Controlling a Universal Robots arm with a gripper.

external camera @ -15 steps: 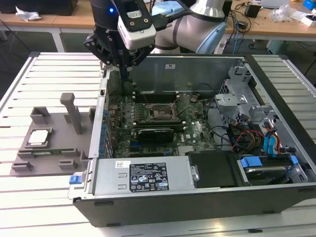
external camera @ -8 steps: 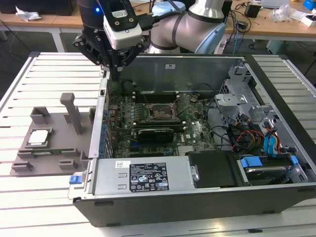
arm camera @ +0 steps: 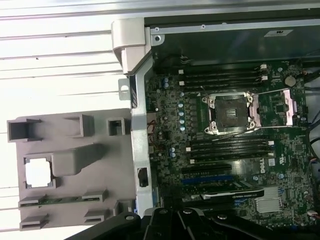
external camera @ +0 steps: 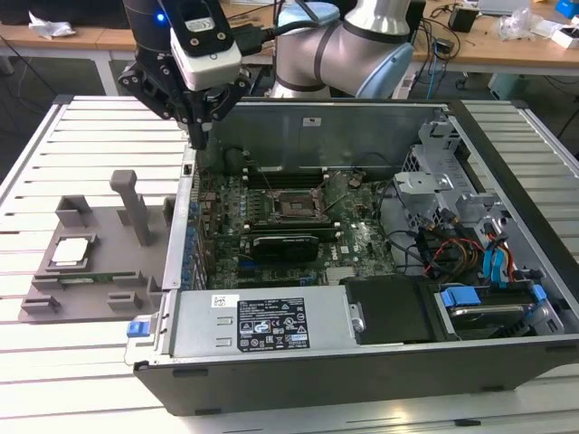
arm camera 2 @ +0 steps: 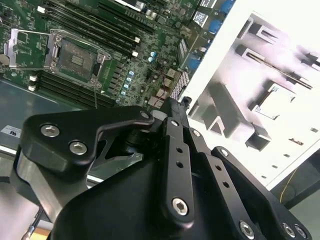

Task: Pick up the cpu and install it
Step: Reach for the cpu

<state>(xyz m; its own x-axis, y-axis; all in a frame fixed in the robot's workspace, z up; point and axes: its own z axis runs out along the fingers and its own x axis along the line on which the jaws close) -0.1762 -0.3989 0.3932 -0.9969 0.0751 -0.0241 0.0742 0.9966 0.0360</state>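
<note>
Cpu [external camera: 72, 251] lay in the grey tray [external camera: 99, 224], well apart from the pincer [external camera: 201, 136], which we found closed and empty above the case wall [external camera: 181, 244]; the socket [external camera: 294, 210] sat on its other side.

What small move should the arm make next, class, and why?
Probably shift the hand toward the exterior view's left, over the grey fixture. The cpu lies there in its recess, while the hand hangs empty above the case wall.

Cpu [external camera: 71, 252] on tray [external camera: 98, 296] beside computer case [external camera: 362, 380]
</note>
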